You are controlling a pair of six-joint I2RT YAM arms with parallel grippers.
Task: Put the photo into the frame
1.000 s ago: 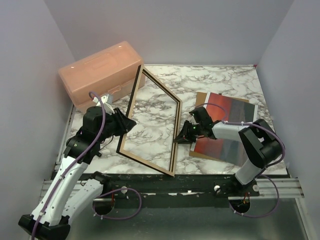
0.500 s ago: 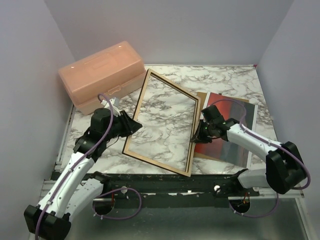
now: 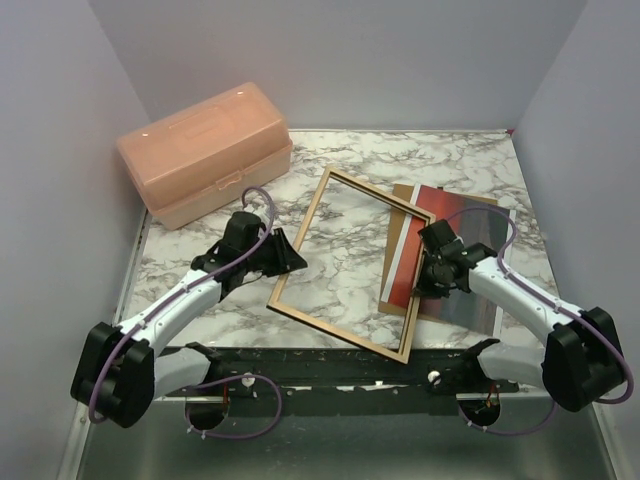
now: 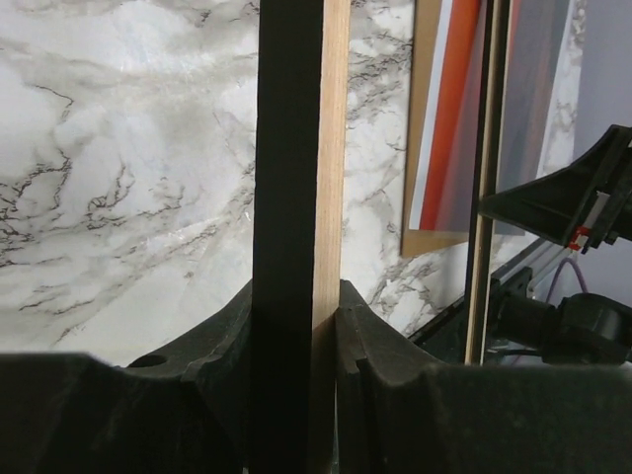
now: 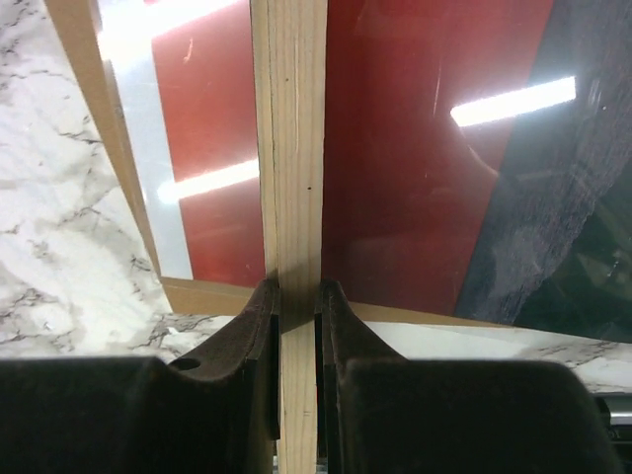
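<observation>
1. Top view: the frame (image 3: 340, 334) hangs between the two arms with its tan face up. The left gripper (image 3: 290, 263) is clamped on the rail at 9 o'clock and the right gripper (image 3: 424, 280) on the rail at 3 o'clock. The photo (image 3: 462, 302) lies picture-up on a brown board (image 3: 398, 192) at the table's 3 o'clock side. The frame's right rail already crosses the photo's left part, so most of the print lies outside the opening, toward 3 o'clock. Both long axes run roughly from 12 to 6, nearly parallel. The right arm is the nearer one to the photo. I judge the next move to be the left gripper opening to release the frame.

2. Left wrist view: the left gripper (image 4: 296, 316) has its jaws narrow and pressed against both sides of the frame (image 4: 291, 148) rail, which runs straight from 6 to 12. The photo (image 4: 454, 109) shows at 2 o'clock, past the marble.

3. Right wrist view: the right gripper (image 5: 296, 296) pinches the tan rail of the frame (image 5: 291, 118). The glossy red photo (image 5: 415, 148) lies directly below, on both sides of the rail. The brown board (image 5: 99, 79) edges it at 10 o'clock.
</observation>
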